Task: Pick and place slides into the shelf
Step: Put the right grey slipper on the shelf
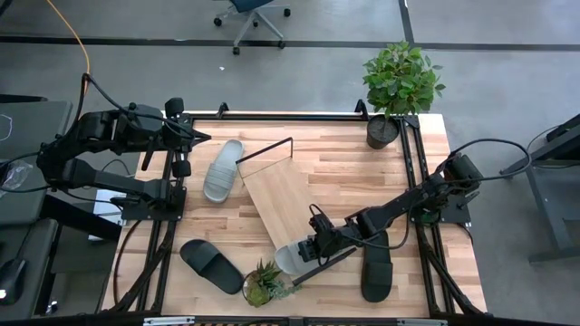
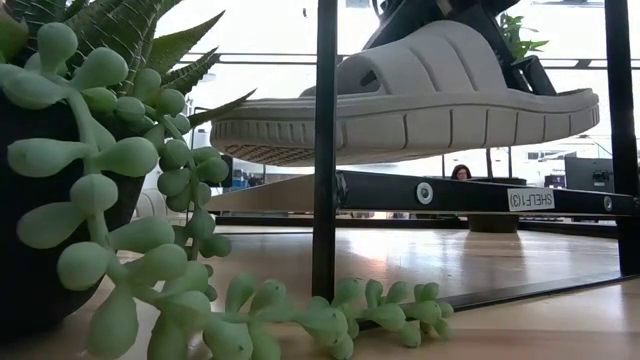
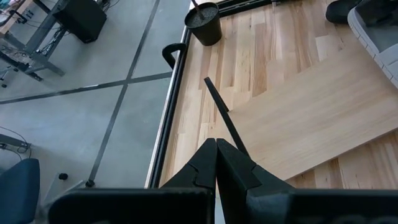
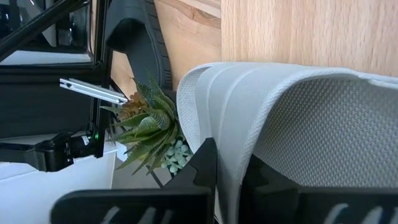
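Clamped on its strap by the right gripper [image 1: 313,251], 1 light grey slide [image 1: 294,258] is held over the near end of the shelf [image 1: 281,199], while the left gripper [image 1: 186,140] is kept closed and empty at the table's [image 1: 344,172] left edge.

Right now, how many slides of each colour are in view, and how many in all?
Light grey slides: 2, one lying on the table left of the shelf, one at the shelf's near end in the right gripper
Black slides: 2, one at front left, one at front right
Total: 4
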{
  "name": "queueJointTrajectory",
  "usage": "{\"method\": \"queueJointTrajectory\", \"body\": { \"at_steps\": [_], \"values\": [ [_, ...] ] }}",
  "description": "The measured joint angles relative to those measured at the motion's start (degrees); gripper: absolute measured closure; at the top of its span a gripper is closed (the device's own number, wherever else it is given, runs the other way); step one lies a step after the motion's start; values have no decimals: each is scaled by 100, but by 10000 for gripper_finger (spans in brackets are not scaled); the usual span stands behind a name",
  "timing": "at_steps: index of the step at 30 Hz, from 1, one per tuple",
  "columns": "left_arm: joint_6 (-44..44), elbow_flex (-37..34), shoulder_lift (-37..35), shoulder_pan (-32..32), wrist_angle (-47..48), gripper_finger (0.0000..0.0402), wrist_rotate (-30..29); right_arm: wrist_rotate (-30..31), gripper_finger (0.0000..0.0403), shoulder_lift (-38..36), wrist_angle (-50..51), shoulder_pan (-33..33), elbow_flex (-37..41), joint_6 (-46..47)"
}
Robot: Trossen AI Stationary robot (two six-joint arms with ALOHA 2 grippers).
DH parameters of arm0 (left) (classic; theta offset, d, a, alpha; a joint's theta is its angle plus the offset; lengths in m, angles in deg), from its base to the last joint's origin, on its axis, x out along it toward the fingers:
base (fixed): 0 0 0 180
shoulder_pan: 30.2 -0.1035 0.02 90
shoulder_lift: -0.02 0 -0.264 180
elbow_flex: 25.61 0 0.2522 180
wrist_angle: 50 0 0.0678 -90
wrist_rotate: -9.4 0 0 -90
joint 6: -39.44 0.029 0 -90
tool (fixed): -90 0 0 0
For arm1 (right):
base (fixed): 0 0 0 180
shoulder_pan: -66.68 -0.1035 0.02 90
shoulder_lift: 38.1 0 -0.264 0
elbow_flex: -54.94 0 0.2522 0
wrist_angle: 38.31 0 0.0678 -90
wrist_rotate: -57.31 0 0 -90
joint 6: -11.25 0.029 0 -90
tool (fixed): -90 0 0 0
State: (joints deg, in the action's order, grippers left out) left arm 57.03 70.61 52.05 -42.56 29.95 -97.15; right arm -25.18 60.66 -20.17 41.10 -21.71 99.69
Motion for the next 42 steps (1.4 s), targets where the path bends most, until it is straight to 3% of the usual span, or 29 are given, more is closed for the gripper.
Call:
{"method": "queueJointTrajectory", "body": {
  "at_steps": [14,42],
  "values": [
    [13,-1,-2,0,0,401,0,-43,312,0,2,0,0,2],
    [12,-1,-2,0,-1,401,0,-206,308,0,447,83,0,151]
  ]
}}
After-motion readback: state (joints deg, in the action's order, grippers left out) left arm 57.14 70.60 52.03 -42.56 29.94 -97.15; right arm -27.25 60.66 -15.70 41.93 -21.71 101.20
